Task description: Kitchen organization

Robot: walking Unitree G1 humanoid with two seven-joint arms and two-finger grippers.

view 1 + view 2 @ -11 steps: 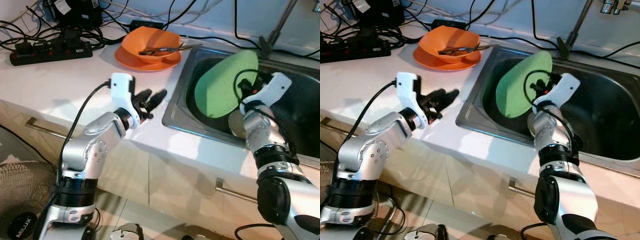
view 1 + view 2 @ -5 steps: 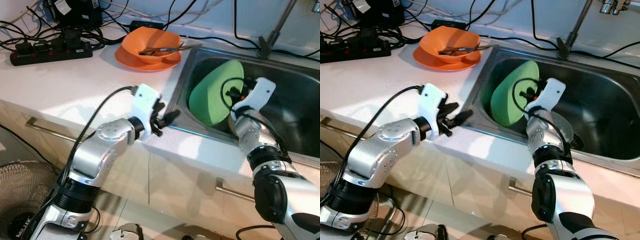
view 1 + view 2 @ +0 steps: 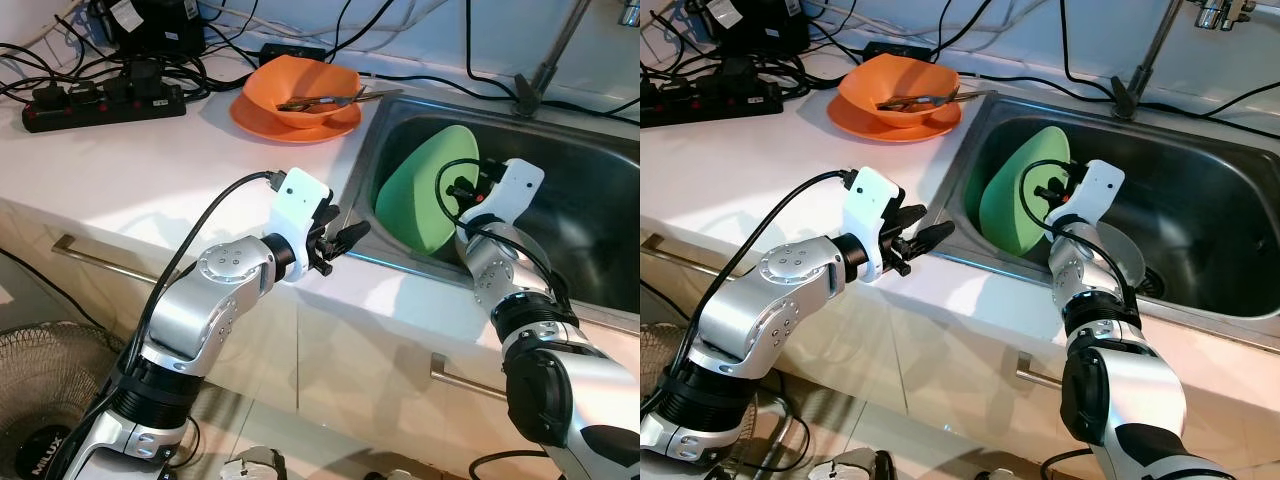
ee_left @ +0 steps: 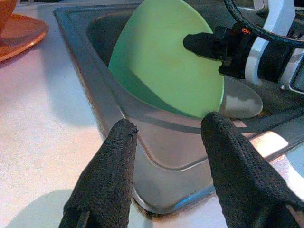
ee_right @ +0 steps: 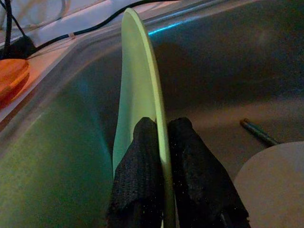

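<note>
Where the white counter (image 3: 150, 170) meets the near left corner of the steel sink (image 3: 395, 262), the left gripper (image 3: 345, 238) hovers just above the rim, its two black fingers (image 4: 107, 183) spread apart with nothing between them, pointing toward the basin.

Just beyond, inside the sink, the right gripper (image 5: 161, 142) has its two fingers pinched on the edge of a green plate (image 3: 425, 195), one finger on each face. The plate is a plain, smooth, pale green round, one of its kind, held on edge and tilted, its lower rim down in the left part of the basin near the left wall. Whether it touches the sink floor cannot be made out. Also in the basin lie one pale grey plate (image 3: 1120, 255), flat beside the right wrist, and one thin dark stick-like utensil (image 5: 259, 133) on the floor, too dim to identify.

Farther back on the counter, just left of the sink's far corner, stands one orange bowl (image 3: 305, 85) set on one orange plate (image 3: 290, 125); the bowl holds a few utensils (image 3: 325, 100), their count unclear.

Farthest off, a black power strip (image 3: 100, 105) and a tangle of black cables (image 3: 200, 70) lie along the wall, and a tap stem (image 3: 545, 70) rises behind the sink.
</note>
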